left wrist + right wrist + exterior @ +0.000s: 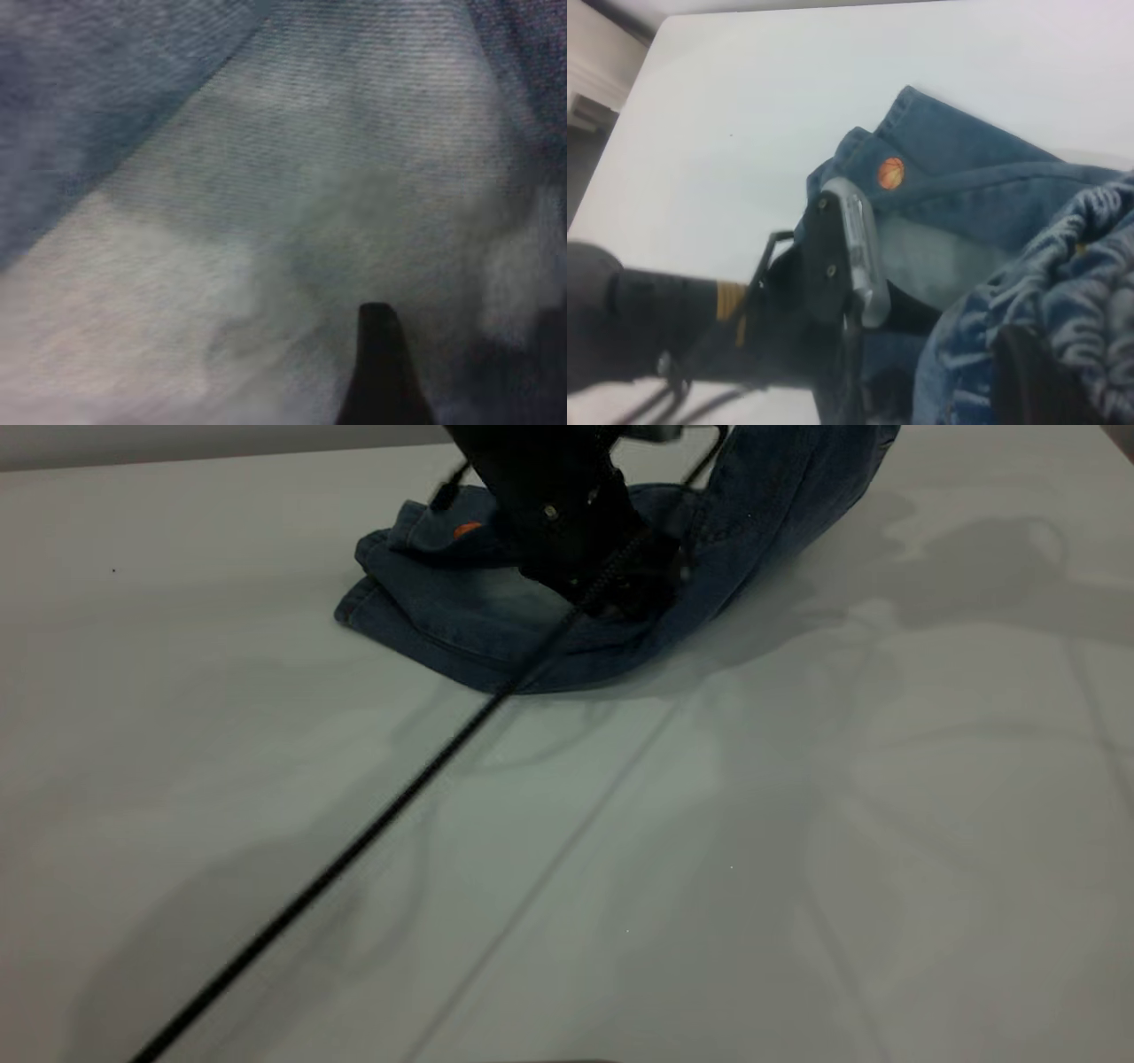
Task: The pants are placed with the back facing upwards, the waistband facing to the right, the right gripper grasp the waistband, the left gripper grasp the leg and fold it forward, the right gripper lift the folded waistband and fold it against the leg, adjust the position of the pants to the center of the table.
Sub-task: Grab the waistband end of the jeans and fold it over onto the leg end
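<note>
Folded pants (496,615) lie on the white table (797,824); the right hand grips them, but whether the left does too is unclear.

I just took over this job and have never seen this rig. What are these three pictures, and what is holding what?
Two robot arms work at a white table. The wide picture comes from an outside camera; the other two come from cameras on each arm's wrist. Blue denim pants lie partly folded on the table. The left gripper moves over them; its wrist camera sees only denim, close up, and one black fingertip. The right gripper holds the ruched waistband, lifted above the table at the wide picture's top right. I cannot tell whether the left gripper is open or shut.
</note>
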Motion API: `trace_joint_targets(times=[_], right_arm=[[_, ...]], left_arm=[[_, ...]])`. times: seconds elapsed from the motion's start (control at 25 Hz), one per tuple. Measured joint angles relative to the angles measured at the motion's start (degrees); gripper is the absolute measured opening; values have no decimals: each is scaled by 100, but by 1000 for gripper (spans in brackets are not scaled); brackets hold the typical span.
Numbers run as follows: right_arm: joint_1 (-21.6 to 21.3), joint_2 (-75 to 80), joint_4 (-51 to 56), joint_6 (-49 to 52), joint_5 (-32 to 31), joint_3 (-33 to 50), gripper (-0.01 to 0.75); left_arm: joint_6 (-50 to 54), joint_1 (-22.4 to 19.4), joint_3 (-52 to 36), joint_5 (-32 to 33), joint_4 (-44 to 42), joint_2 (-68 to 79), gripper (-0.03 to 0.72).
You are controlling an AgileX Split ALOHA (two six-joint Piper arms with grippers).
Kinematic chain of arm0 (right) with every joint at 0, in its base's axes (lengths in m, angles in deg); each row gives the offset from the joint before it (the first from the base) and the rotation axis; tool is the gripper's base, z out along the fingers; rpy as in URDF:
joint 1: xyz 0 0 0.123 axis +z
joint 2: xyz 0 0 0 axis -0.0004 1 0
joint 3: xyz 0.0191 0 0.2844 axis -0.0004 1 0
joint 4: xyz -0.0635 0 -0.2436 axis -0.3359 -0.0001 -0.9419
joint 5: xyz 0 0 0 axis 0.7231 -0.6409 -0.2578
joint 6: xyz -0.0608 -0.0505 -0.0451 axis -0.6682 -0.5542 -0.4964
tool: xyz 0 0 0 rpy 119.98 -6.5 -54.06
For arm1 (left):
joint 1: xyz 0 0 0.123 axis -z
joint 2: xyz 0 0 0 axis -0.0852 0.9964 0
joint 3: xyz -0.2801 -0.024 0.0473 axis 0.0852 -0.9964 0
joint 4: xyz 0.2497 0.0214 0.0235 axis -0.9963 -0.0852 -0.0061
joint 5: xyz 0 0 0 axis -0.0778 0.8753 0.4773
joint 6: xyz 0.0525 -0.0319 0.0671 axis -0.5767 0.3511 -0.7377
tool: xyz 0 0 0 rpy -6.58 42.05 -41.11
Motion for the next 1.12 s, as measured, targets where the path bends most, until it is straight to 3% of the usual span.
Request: trace_joint_targets(times=[0.24,0.6,1.12], right_arm=[[165,0,0,-43,-8,0,54],[1028,0,69,-221,368,0,54],[1907,0,1303,-1081,1128,5,54]], left_arm=[[179,-639,474,844,-287,-618,453],[436,-1581,518,1289,-595,-454,453],[491,-1593,598,958,-1020,353,453]])
